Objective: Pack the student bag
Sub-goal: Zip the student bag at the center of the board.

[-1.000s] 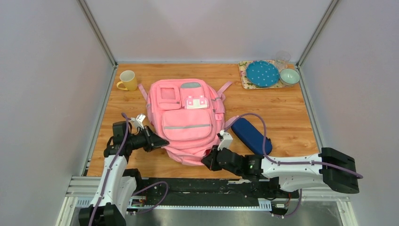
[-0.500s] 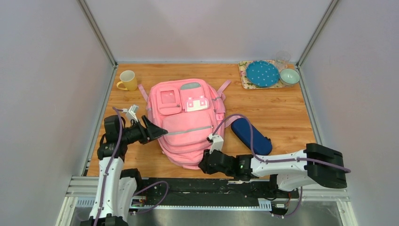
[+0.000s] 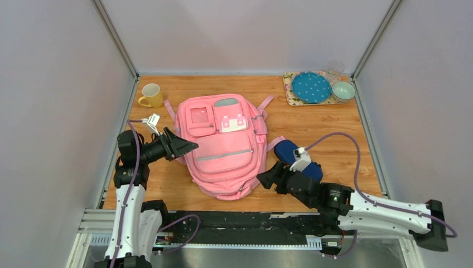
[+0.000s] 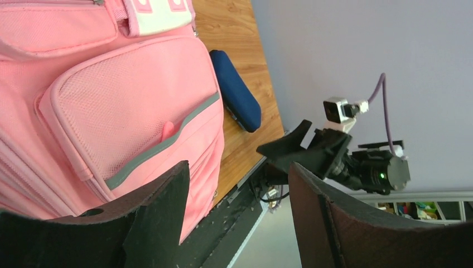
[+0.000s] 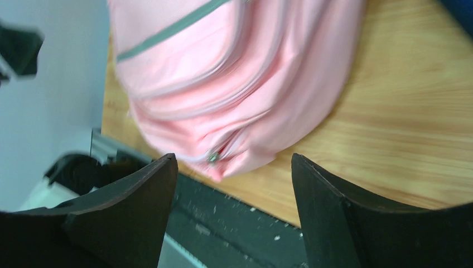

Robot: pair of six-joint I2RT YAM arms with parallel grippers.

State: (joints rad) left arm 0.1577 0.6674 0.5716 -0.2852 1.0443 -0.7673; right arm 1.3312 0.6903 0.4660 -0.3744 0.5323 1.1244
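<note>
The pink student bag (image 3: 223, 146) lies flat on the wooden table, front pockets up, straps toward the far side. My left gripper (image 3: 188, 147) hovers at the bag's left edge, open, nothing between its fingers (image 4: 162, 195). In the left wrist view the bag (image 4: 111, 95) fills the upper left. My right gripper (image 3: 266, 178) stands open just off the bag's lower right corner, holding nothing. The right wrist view shows the bag's bottom edge (image 5: 234, 72) with a zip pull (image 5: 212, 157) beyond the open jaws. A navy pouch (image 3: 286, 149) lies right of the bag, partly hidden by the right wrist.
A yellow mug (image 3: 150, 95) stands at the far left. A tray (image 3: 291, 89) at the far right carries a blue dotted plate (image 3: 311, 87), a bowl (image 3: 343, 90) and a clear glass (image 3: 335, 69). Grey walls close both sides; a black rail (image 3: 234, 220) runs along the near edge.
Both grippers have opened and come off the bag. The left one drew back up; the right arm swung right, away from the bag's bottom. The bag shifted slightly.
</note>
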